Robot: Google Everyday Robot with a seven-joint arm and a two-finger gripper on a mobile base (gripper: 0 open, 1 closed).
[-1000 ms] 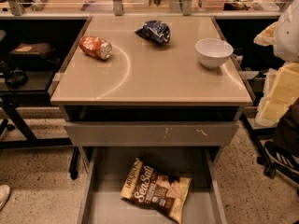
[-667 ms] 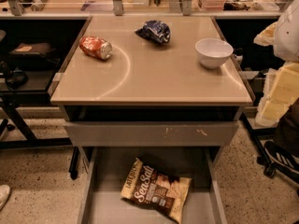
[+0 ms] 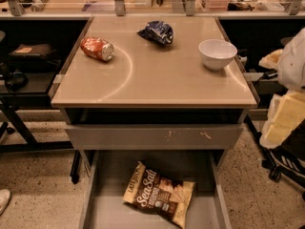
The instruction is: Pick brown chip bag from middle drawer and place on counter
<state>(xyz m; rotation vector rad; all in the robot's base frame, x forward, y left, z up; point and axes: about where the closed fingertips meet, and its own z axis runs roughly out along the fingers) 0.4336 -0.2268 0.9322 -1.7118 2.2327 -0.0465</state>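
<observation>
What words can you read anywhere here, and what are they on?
"Sea Salt": on the brown chip bag in the middle drawer.
Smaller print on that bag: too blurred to read.
Red can, blue bag: print unreadable.
Gripper: in view at the right edge, no readable print.

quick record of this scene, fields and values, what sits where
middle drawer: pulled open
brown chip bag: lying flat in the drawer, lettering up
red-orange can: on its side, back left of the counter
dark blue bag: counter, back middle
white bowl: upright, counter, right side
gripper: open, at the right edge of the view
task state: bag not yet picked
</observation>
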